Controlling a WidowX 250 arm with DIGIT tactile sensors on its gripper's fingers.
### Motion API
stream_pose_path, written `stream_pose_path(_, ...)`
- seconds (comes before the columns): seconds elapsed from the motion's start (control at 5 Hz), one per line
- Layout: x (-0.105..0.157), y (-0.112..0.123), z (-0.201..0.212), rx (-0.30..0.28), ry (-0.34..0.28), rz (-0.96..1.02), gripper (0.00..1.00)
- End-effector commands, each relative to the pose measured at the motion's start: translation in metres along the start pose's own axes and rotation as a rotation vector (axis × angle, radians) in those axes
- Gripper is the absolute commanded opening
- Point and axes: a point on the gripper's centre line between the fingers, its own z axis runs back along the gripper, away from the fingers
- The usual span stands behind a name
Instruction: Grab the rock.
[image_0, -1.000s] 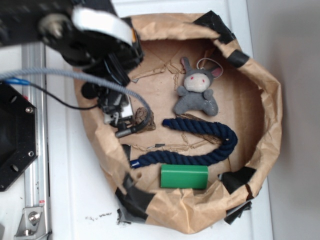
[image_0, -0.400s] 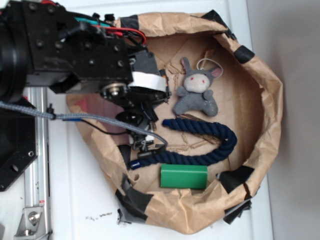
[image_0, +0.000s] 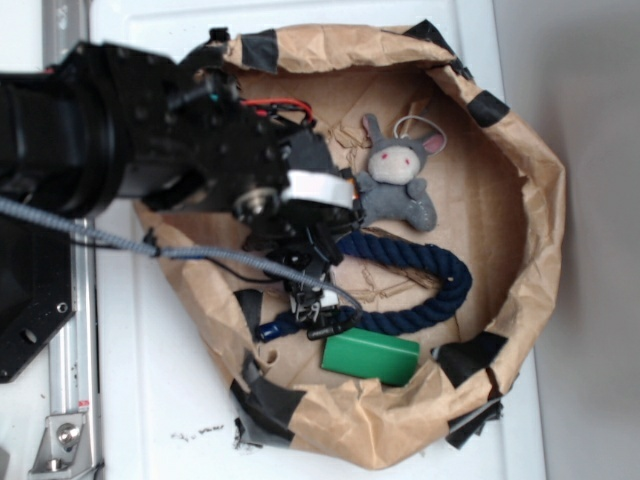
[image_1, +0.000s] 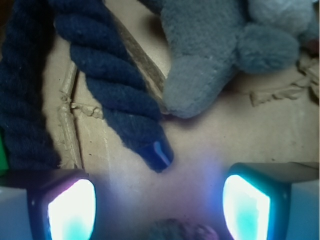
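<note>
1. Brown paper lines the basket, its crumpled rim patched with black tape; it sits on a white table.
2. Black robot arm reaches in from the left of the exterior view and covers the left half of the basket floor.
3. Gripper points down at the lower left of the floor, just above the green block and beside the near end of the navy rope.
4. Wrist view: the gripper shows two lit pads, one at either bottom corner, with bare cardboard floor between them.
5. Rock – a mottled brown-grey lump – sits at the bottom edge of the wrist view, between the pads and nearer the right-hand one. It is cut off by the frame edge and out of focus.
6. Jaws stand apart with the rock in the gap; whether they press on it I cannot tell. The exterior view hides the rock under the gripper.
7. Rope end – capped in dark blue – lies on the floor just ahead of the pads.
8. Grey plush bunny lies on the floor above the rope; its leg touches the rope in the wrist view.
</note>
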Motion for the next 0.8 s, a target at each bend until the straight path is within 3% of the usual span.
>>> stream_pose_path(0.0, -0.008, -0.001, 0.011, -0.005, 0.017, -0.050, 0.00)
stream_pose_path(0.4, -0.012, 0.006, 0.034, -0.002, -0.010, -0.036, 0.00)
stream_pose_path(0.6, -0.015, 0.011, 0.050, 0.012, -0.026, -0.009, 0.90)
